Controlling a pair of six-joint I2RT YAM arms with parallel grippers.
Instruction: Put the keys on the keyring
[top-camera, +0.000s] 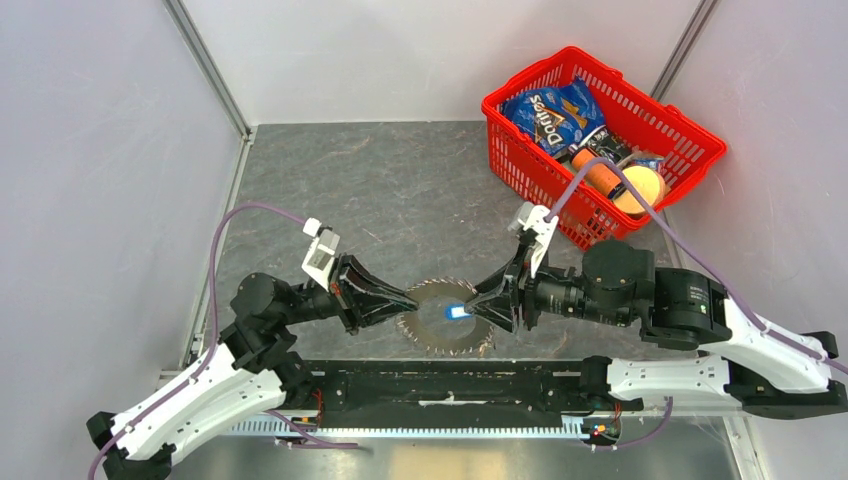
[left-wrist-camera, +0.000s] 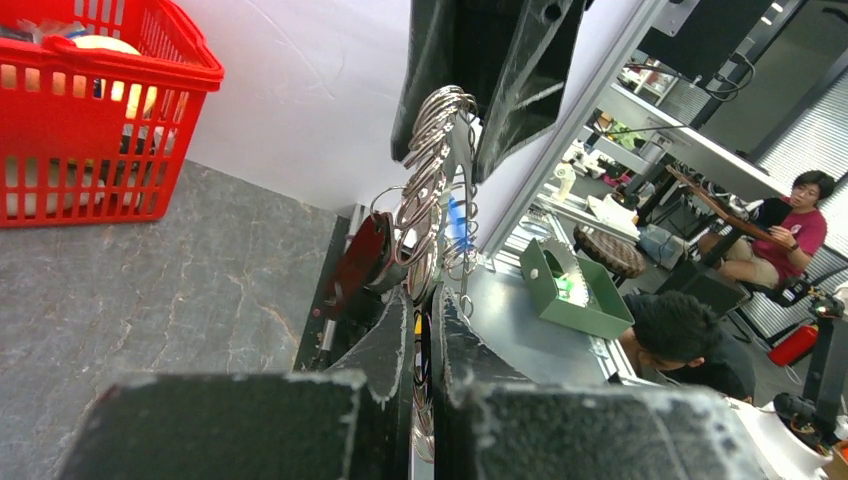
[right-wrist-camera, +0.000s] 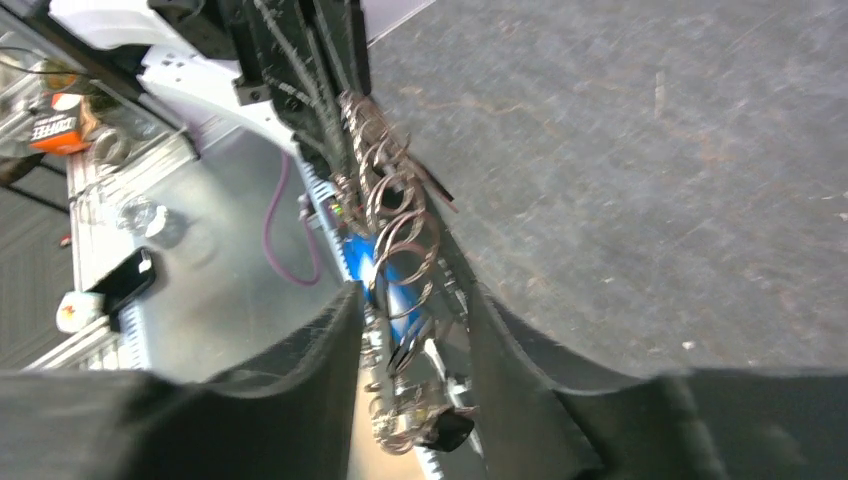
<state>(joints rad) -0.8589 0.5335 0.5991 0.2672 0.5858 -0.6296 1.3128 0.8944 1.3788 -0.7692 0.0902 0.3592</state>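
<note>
1. The left gripper (top-camera: 408, 298) reaches in from the left. Its black fingers (left-wrist-camera: 385, 340) are pressed together on the left rim of the keyring.
2. The large metal keyring (top-camera: 425, 325), ringed with small silver metal loops like a toothed wheel, sits between the two grippers over the near edge of the grey stone-patterned tabletop (top-camera: 380, 190). Its flat face is turned up toward the top camera, and both wrist views see it edge-on.
3. The small blue-headed key (top-camera: 459, 312) sits at the ring's right rim, just at the right gripper's tips. The right arm is therefore the nearer one. I cannot tell which way the key's long axis runs, nor whether it is threaded on.
4. The right gripper (top-camera: 478, 305) faces the left one along the same line. Its fingers (right-wrist-camera: 330, 340) are spread, with the ring's rim and the blue key in the gap.
5. The red plastic basket (top-camera: 530, 165) stands well apart at the far right. There is open tabletop beyond the ring, and the arms' base rail lies close on the near side.
</note>
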